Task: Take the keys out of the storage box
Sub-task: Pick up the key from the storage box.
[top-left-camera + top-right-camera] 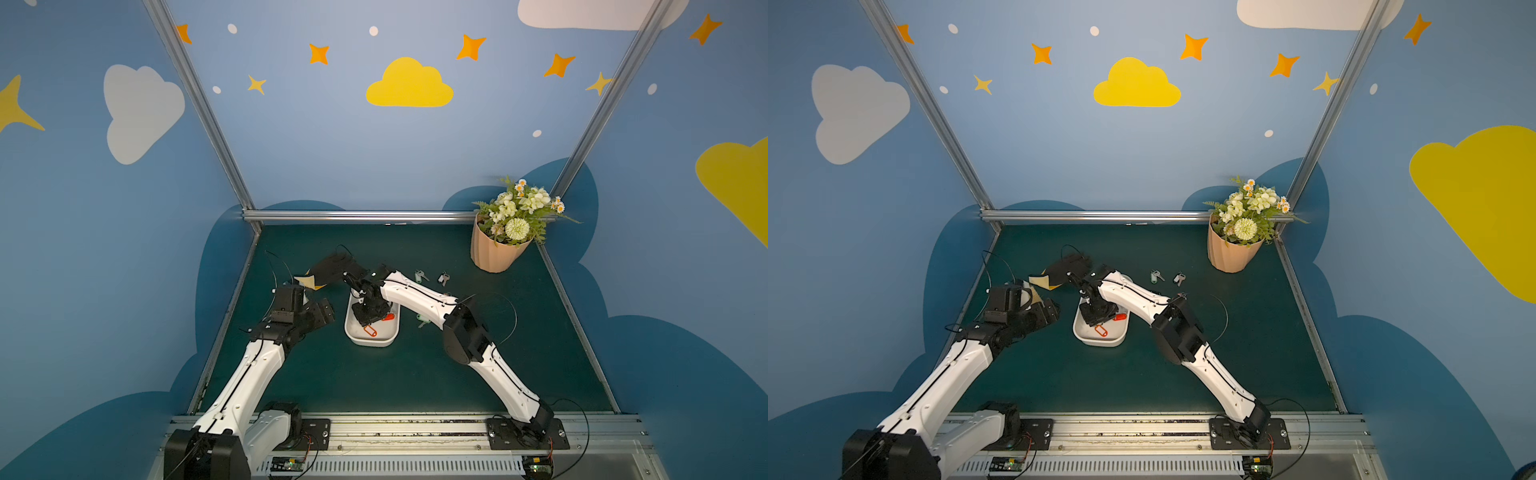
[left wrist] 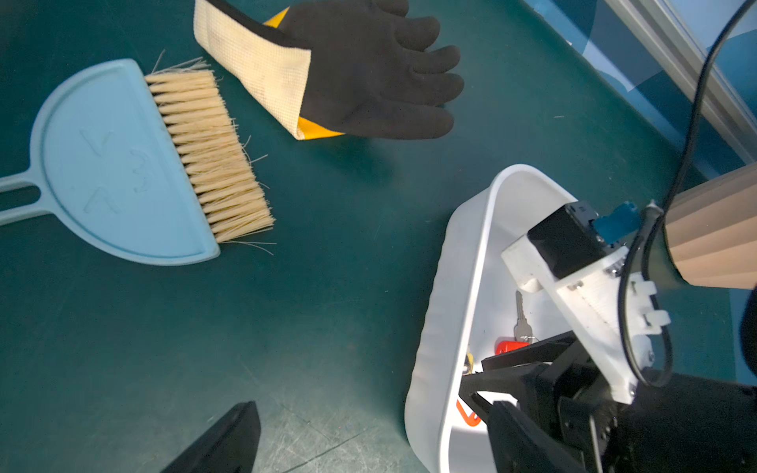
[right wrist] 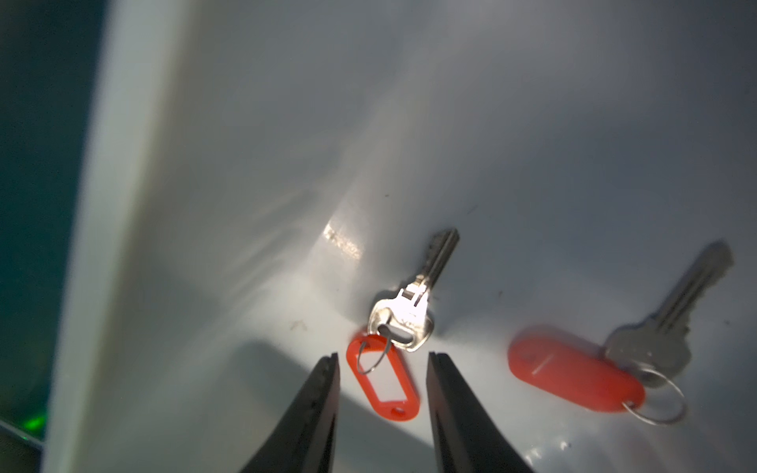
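The white storage box (image 1: 371, 343) (image 1: 1099, 341) sits mid-table. Two keys lie on its floor. One silver key carries a red tag with a white window (image 3: 383, 379). The other key has a solid red tag (image 3: 569, 374). My right gripper (image 3: 383, 356) (image 1: 368, 318) reaches down inside the box. It is open, and the windowed tag lies between its fingers (image 3: 327, 393) without touching them. My left gripper (image 2: 370, 405) (image 1: 326, 311) hangs wide open and holds nothing, just outside the box's left wall (image 2: 434, 327).
Three tagged keys lie on the green mat right of the box: two behind it (image 1: 419, 276) (image 1: 443, 278) and one beside it (image 1: 423, 319). A black glove with a cream cuff (image 2: 360, 82) and a light-blue brush (image 2: 123, 164) lie left of the box. A peach flower pot (image 1: 496, 249) stands back right.
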You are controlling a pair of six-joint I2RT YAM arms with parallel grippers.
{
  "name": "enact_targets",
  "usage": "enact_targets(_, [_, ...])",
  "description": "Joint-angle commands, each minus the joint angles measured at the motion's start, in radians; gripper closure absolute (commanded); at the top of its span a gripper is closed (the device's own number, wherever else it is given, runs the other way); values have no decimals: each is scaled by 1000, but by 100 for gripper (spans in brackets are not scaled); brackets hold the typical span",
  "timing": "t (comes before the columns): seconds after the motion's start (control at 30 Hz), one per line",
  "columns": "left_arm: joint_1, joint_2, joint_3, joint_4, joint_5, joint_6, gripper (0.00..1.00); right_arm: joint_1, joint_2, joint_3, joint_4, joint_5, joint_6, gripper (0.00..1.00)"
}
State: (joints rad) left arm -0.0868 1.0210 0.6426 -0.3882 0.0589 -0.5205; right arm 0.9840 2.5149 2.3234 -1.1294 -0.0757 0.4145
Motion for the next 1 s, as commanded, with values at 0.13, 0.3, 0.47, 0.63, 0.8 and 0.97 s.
enact_targets(0.13, [4, -20, -2, 16, -2, 19, 7, 5, 37, 38, -35, 11, 13, 65])
enact_targets(0.3, [3, -20, -2, 14, 2, 23, 6, 6, 48, 49, -35, 16, 14, 74])
enact_targets(0.47, [3, -12, -2, 22, 9, 21, 6, 4, 48, 54, -35, 27, 12, 87])
enact_targets(0.63, [5, -5, 1, 25, 9, 21, 6, 1, 32, 51, -41, 46, 6, 100])
enact_targets(0.8, [7, 3, 7, 28, 10, 22, 6, -11, 2, 50, -40, 55, 5, 100])
enact_targets(0.97, [9, 13, 13, 41, 30, 24, 6, -14, -45, 43, -46, 54, 7, 100])
